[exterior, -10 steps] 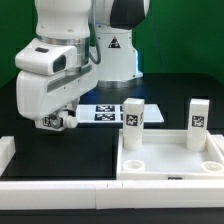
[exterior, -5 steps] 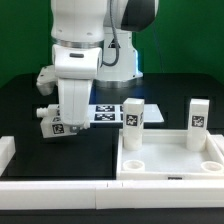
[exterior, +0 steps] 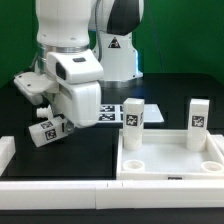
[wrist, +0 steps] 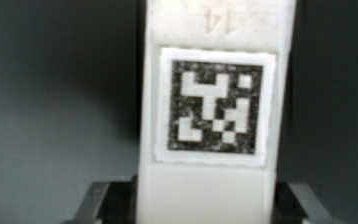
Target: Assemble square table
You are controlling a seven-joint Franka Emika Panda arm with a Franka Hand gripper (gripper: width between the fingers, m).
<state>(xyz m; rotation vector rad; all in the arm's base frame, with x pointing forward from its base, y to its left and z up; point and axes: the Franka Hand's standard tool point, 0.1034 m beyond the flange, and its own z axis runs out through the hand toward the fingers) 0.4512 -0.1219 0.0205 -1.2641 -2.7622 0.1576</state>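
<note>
Your gripper (exterior: 57,124) is clamped on a white leg (exterior: 44,131). The wrist view shows a finger (wrist: 108,200) at each side and the tag facing the camera. The leg is tilted over the black table (exterior: 95,150), toward the exterior view's left. The square tabletop (exterior: 170,178) lies to the right, rim up. Two legs stand upright in its far corners (exterior: 133,117) (exterior: 198,115). The marker board (exterior: 108,111) lies behind.
</note>
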